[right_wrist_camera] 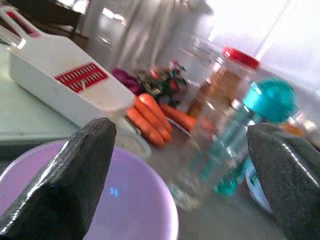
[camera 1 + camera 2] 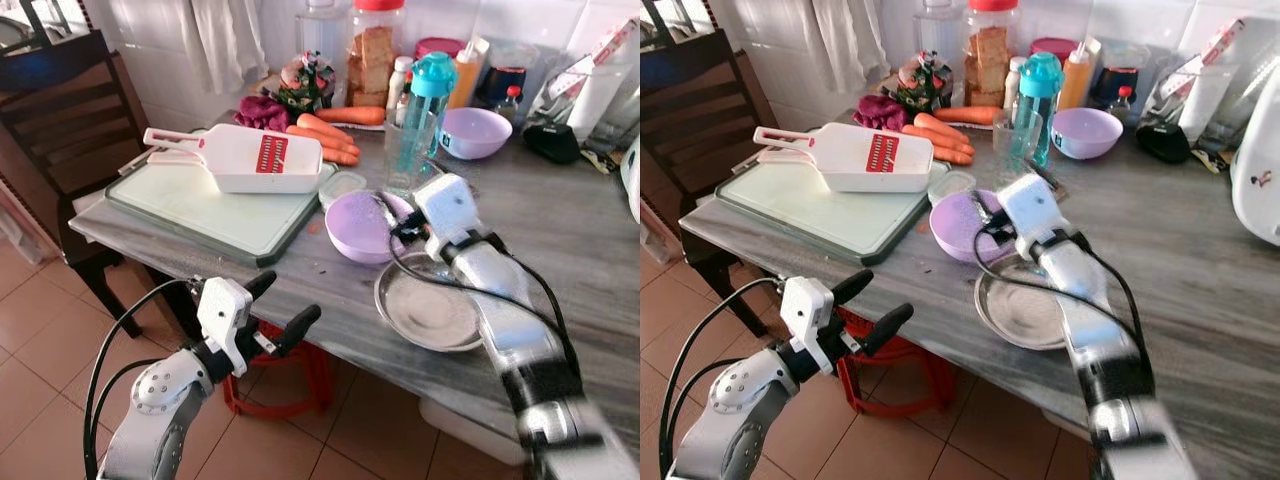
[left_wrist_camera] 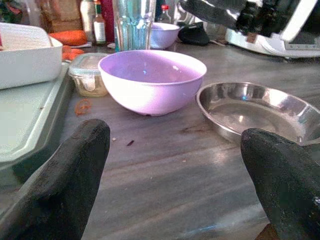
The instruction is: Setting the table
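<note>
While the left pincer [image 2: 282,307] hangs spread off the worktop's [image 2: 560,220] near edge, the right pincer [image 1: 175,175], spread, hovers over the purple bowl [image 2: 360,226], left of the steel plate [image 2: 428,310].

A shiny stainless-steel round plate [image 2: 428,310] lies on the matt, grey-veined stone tabletop [image 2: 560,225]. At its 11 o'clock sits a smooth lilac plastic bowl [image 2: 362,226] with a soft sheen. The white plastic slicer box [image 2: 250,158] rests on a matt pale-green plastic cutting board [image 2: 215,205].
</note>
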Controlling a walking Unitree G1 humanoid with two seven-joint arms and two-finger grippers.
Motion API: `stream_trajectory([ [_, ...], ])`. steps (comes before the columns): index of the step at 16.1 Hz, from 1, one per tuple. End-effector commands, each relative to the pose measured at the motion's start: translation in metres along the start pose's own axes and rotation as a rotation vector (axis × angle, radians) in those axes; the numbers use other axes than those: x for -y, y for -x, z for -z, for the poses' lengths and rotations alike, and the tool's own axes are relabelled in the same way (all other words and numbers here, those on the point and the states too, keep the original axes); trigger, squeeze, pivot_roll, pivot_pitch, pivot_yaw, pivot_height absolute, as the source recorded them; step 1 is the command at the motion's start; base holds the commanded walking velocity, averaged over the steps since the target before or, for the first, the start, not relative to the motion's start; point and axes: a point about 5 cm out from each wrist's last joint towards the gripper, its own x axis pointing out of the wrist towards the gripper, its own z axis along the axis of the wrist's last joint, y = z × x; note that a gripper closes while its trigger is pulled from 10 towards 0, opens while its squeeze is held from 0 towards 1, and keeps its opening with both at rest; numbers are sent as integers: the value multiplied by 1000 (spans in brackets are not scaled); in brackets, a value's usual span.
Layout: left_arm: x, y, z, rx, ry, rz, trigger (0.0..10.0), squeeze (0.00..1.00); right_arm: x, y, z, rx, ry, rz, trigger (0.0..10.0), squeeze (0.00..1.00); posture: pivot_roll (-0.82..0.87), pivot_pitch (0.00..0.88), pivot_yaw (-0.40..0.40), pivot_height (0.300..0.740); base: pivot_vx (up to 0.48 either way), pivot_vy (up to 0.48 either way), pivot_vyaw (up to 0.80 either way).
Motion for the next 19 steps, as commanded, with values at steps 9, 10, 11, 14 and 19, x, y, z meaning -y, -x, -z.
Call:
stream_trajectory([
  [9, -4, 2, 7, -24, -4, 6, 10000, 0, -30, 62, 16, -360, -276, 162, 10000, 1000, -22, 7, 35, 740, 0, 0, 0],
  [10, -4, 2, 7, -24, -4, 5, 10000, 0, -30, 63, 19, -387, -291, 171, 10000, 1000, -21, 6, 34, 740, 0, 0, 0],
  [11, -4, 3, 7, -26, -5, 6, 10000, 0, -30, 65, 27, -461, -307, 167, 10000, 1000, -21, 7, 33, 740, 0, 0, 0],
  [14, -4, 2, 7, -25, -7, 4, 10000, 0, -32, 69, 38, -533, -366, 173, 10000, 1000, -18, 7, 31, 740, 0, 0, 0],
  [19, 0, 3, 10, -36, -4, 16, 10000, 0, -36, 67, 45, -601, -417, 178, 10000, 824, -15, 13, 33, 740, 0, 0, 0],
])
